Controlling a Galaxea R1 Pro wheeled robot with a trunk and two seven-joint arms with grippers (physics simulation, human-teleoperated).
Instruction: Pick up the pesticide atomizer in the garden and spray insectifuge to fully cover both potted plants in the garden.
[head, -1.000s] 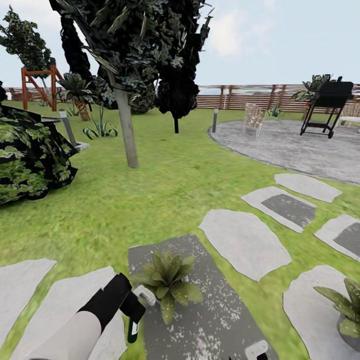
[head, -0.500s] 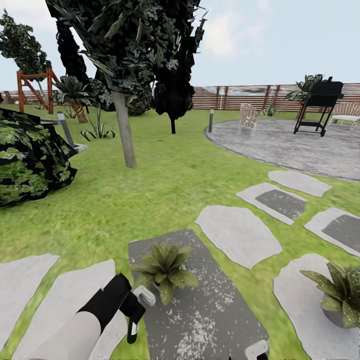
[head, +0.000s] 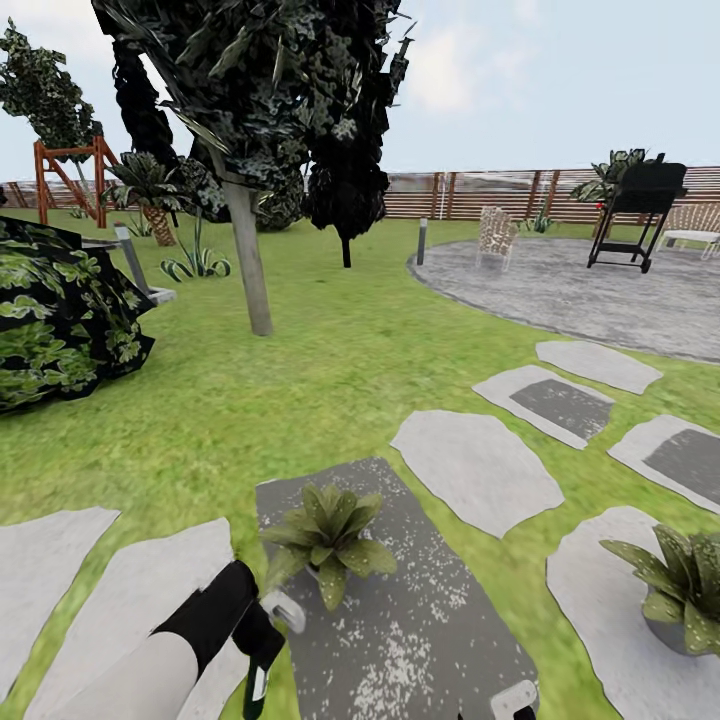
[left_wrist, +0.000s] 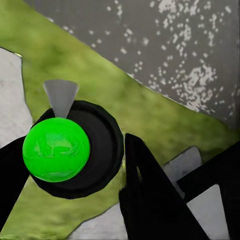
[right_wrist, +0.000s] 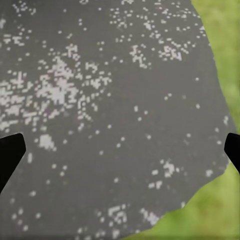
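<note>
My left gripper (head: 262, 640) is shut on the pesticide atomizer (head: 256, 688), low at the head view's bottom left. Its pale trigger head (head: 283, 611) points toward the nearer potted plant (head: 326, 538), a green rosette on a dark speckled stone (head: 420, 620). In the left wrist view the atomizer (left_wrist: 56, 149) shows end-on as a bright green round inside a dark ring, between black fingers (left_wrist: 145, 200). The second potted plant (head: 682, 592) stands in a grey pot on a pale stone at the right. My right gripper (right_wrist: 120, 150) hangs open over the dark speckled stone (right_wrist: 115, 100).
Lawn and pale stepping stones (head: 475, 470) surround me. A large dark striped plant (head: 55, 315) is at the left and a tree trunk (head: 248, 255) stands ahead. Farther off are a paved circle (head: 590, 290) with a black grill (head: 640, 215), and a slatted fence (head: 470, 195).
The view shifted a second ago, then held still. In the last half second my left gripper sank a little in the view with the atomizer.
</note>
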